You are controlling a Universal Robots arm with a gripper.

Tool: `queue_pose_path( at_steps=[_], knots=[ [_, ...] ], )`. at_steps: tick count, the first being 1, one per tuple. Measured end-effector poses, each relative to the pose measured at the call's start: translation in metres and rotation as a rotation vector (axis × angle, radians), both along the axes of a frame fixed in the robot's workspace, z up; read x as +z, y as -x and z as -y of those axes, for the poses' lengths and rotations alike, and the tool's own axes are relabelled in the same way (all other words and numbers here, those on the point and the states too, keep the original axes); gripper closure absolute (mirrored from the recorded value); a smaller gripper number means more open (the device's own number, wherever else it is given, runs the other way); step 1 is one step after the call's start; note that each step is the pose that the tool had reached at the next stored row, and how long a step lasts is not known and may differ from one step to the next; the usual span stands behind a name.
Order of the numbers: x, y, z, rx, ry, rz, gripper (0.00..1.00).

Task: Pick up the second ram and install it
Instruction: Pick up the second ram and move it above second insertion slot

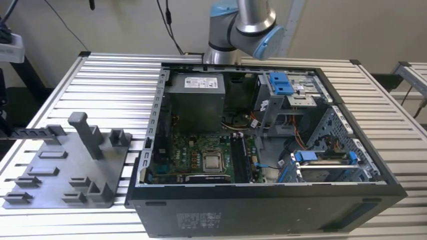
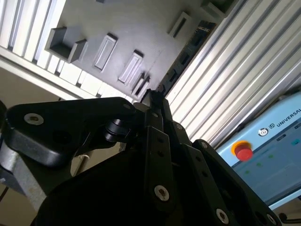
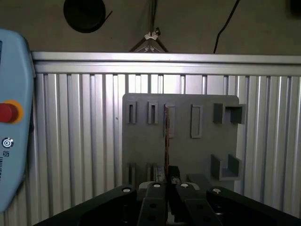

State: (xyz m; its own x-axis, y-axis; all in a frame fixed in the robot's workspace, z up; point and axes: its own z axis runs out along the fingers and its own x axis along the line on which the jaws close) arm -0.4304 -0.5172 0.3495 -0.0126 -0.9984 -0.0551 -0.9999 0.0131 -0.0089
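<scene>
In both wrist views my gripper [image 3: 168, 181] [image 2: 151, 96] is shut on the second ram. The ram reaches out past the fingertips. It shows edge-on as a thin line [image 3: 166, 141] in the first wrist view. From the side, in the second wrist view, it is a long dark stick [image 2: 186, 54] with a pale patch at its far end. I hang well above the grey holder tray [image 3: 141, 141] [image 2: 141, 28], and the ram is clear of it. In the exterior view the tray [image 1: 60, 172] lies on the exterior view's left, with the arm's elbow [image 1: 243, 25] at the back.
The open computer case [image 1: 267, 215] lies on the slatted table [image 1: 113, 80], its green motherboard [image 1: 193, 157] exposed. A drive cage with blue clips [image 1: 280, 82] and loose cables stand inside. The tray carries a tall post [image 1: 83, 132]. A pale blue pendant with a red button [image 3: 11, 117] sits off the table.
</scene>
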Motion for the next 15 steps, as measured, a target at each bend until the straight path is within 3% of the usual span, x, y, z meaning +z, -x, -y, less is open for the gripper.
queue_pose_path(
  at_steps=[15],
  knots=[
    [0.0018, 0.0033, 0.0, 0.0, 0.0001, 0.0036, 0.86]
  ],
)
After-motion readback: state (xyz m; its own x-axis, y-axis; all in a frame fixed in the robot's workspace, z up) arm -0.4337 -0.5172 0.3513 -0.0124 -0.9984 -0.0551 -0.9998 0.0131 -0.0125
